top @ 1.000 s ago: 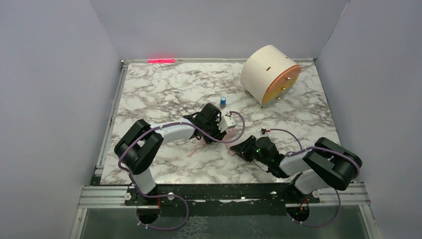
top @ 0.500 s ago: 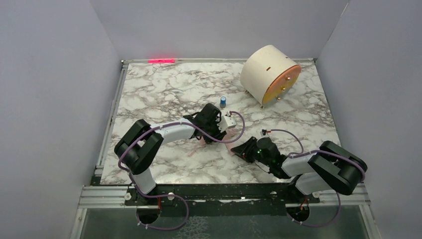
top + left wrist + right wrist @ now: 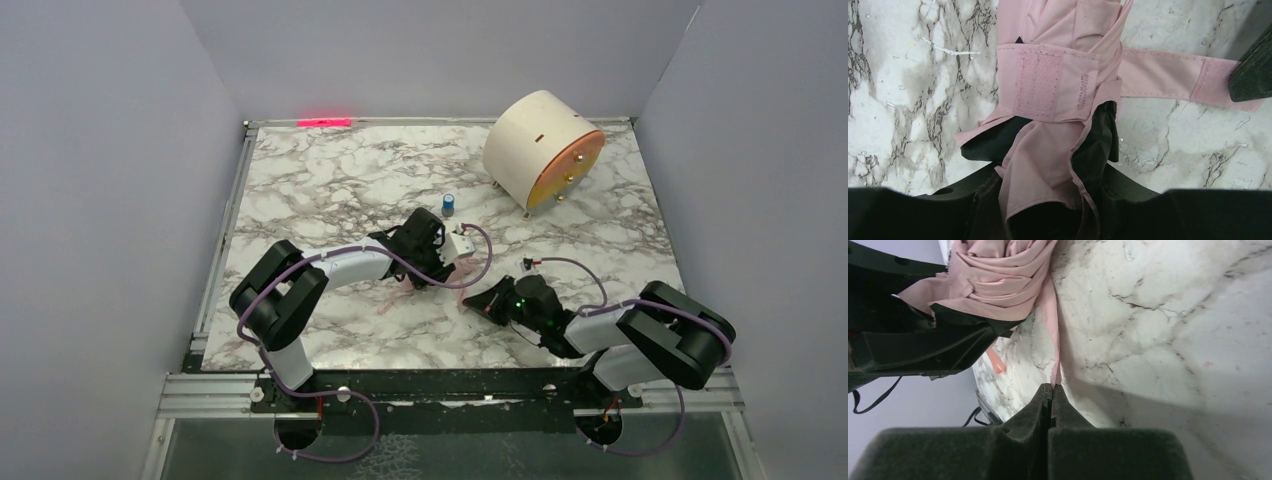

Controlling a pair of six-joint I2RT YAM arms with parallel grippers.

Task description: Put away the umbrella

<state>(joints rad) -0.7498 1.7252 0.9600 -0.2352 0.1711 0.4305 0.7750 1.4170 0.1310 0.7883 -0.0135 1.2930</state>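
L gripper (image 3: 1048, 196) part-closed round umbrella (image 3: 1040, 152); R gripper (image 3: 1050, 388) pinched shut on strap (image 3: 1158, 80) end, which runs out twd R arm.

Soft even light; faint shadows; blurred near foreground

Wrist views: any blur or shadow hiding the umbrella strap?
Left wrist: umbrella and strap sharp and evenly lit, only the left pincer at the bottom is a dark blur. Right wrist: strap seen edge-on but clear, right pincer soft, broad shadow on the marble beside it.
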